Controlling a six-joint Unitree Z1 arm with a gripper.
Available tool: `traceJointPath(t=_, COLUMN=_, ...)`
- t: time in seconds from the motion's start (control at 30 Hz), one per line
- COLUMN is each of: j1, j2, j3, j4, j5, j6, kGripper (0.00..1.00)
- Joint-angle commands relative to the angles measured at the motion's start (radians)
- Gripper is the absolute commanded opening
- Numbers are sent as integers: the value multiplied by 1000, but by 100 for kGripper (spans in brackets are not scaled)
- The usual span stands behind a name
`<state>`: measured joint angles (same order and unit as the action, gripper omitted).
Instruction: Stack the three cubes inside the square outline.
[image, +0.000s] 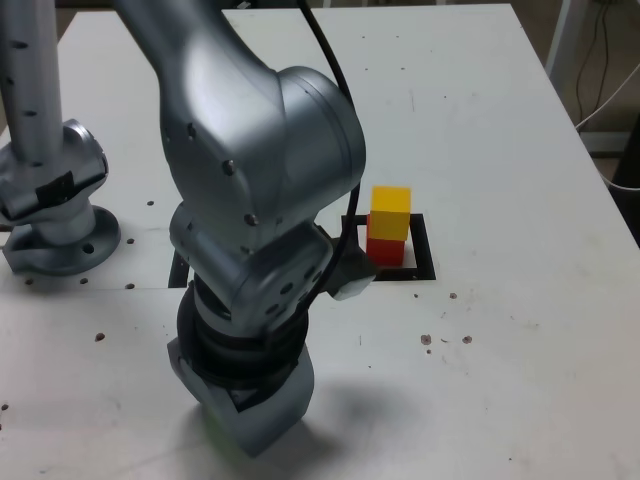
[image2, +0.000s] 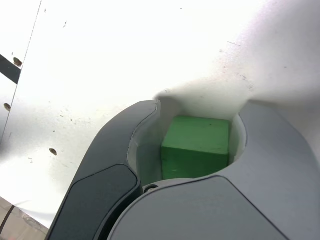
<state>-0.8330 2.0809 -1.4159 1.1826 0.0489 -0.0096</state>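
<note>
The green cube sits on the white table between the two jaws of my gripper, which are closed in against its sides. In the exterior view the gripper is low over the table's near edge, and the arm hides nearly all of the green cube. Farther back, toward the exterior view's right, the yellow cube stands on top of the red cube. Both are inside the black square outline.
The arm's round base is bolted to the table at the exterior view's left. A narrow black strip lies beside the arm. Small dark specks dot the table top. Cables hang past the far right corner.
</note>
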Motion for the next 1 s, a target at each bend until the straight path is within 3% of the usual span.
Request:
traceJointPath(t=0.0, j1=-1, j2=-3, j3=-3, j4=11, j5=-1, j6=0, kGripper=31)
traceJointPath(t=0.37, j1=17, j2=-41, j3=-123, j4=160, j5=10, j6=-12, kGripper=31)
traceJointPath(t=0.63, j1=104, j2=-72, j3=-230, j4=276, j5=17, j6=-15, kGripper=31)
traceJointPath(t=0.97, j1=227, j2=-95, j3=-304, j4=351, j5=42, j6=1, kGripper=31)
